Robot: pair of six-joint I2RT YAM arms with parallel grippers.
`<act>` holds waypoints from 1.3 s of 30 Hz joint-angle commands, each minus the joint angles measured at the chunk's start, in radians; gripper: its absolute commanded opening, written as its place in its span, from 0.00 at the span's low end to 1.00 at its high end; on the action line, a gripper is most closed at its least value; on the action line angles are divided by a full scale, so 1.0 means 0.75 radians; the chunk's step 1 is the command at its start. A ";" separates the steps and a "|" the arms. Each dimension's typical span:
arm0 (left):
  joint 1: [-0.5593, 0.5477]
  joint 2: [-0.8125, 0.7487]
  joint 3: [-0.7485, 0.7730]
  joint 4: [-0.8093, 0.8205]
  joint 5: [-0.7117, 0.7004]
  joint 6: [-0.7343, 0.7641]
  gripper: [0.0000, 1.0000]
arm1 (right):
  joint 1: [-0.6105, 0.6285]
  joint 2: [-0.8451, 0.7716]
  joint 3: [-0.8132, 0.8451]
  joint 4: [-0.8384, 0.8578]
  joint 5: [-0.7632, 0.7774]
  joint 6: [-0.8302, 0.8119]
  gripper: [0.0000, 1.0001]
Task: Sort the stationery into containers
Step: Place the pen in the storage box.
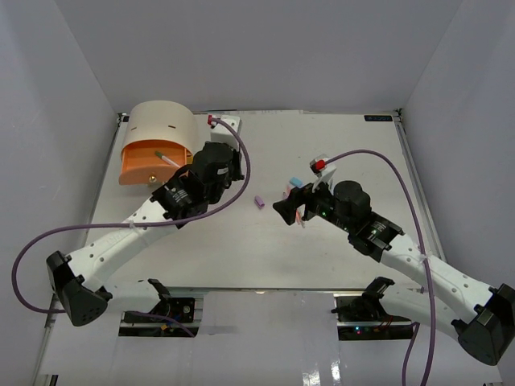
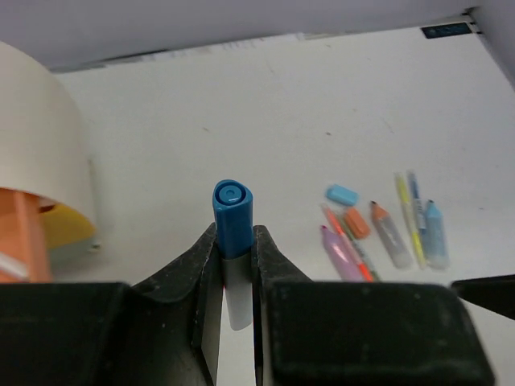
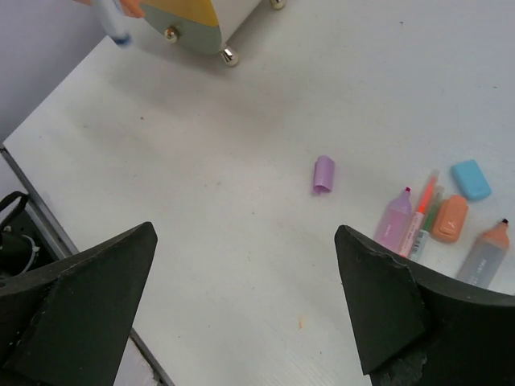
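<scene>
**Left arm holds a blue-capped marker beside the open orange drawer; right arm waits open over the table**

A flat white table [image 1: 241, 249] carries everything. At its far left corner stands the beige half-cylinder cabinet [image 1: 161, 125]. Its peach-orange top drawer [image 1: 138, 167] is pulled out toward the arms, and a slim white pen with a green tip [image 1: 167, 158] lies inside it. In the right wrist view, the yellow drawer front [image 3: 189, 8] and the grey-green drawer front [image 3: 191, 36] below it sit flush with the cabinet.

The left arm reaches in from the near left, with its wrist just right of the open drawer. The left gripper [image 2: 233, 241] is clenched on a short marker with a blue cap and pale barrel [image 2: 232, 215]. The cap sticks out past the fingertips, above the table and beside the cabinet.

The right arm comes in from the near right. The right gripper [image 3: 245, 237] hangs over bare table with its fingers spread wide and nothing between them.

The rest of the stationery lies loose on the table near the right gripper:
- a grey marker with an orange tip [image 3: 485, 253]
- a translucent purple highlighter [image 3: 394, 221]
- a thin orange pen [image 3: 424, 201]
- a thin yellow pen [image 2: 406, 213]
- a pale blue marker [image 2: 435, 233]
- an orange eraser-like block [image 3: 449, 218]
- a light blue block [image 3: 471, 178]

A small purple block [image 3: 323, 174] lies alone, apart from that cluster, between the two grippers.
</scene>
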 commanded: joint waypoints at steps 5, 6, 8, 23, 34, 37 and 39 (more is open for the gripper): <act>0.253 -0.139 0.042 0.001 -0.276 0.646 0.12 | 0.006 -0.115 -0.093 -0.044 0.130 -0.061 0.98; 0.296 -0.143 0.044 0.003 -0.249 0.721 0.12 | 0.006 -0.128 -0.112 -0.044 0.132 -0.063 0.98; 0.423 -0.143 0.042 0.007 -0.228 0.789 0.13 | 0.006 -0.132 -0.126 -0.044 0.132 -0.065 0.98; 0.655 -0.108 -0.201 0.267 -0.192 1.070 0.27 | 0.006 -0.179 -0.192 -0.048 0.132 -0.077 0.97; 0.675 -0.182 -0.247 0.244 -0.165 1.012 0.56 | 0.006 -0.181 -0.202 -0.048 0.126 -0.077 0.97; 0.675 -0.184 -0.208 0.199 -0.171 0.971 0.62 | 0.006 -0.193 -0.206 -0.093 0.126 -0.077 0.96; 0.679 -0.194 -0.195 0.175 -0.171 0.921 0.66 | 0.006 -0.197 -0.206 -0.101 0.130 -0.077 0.96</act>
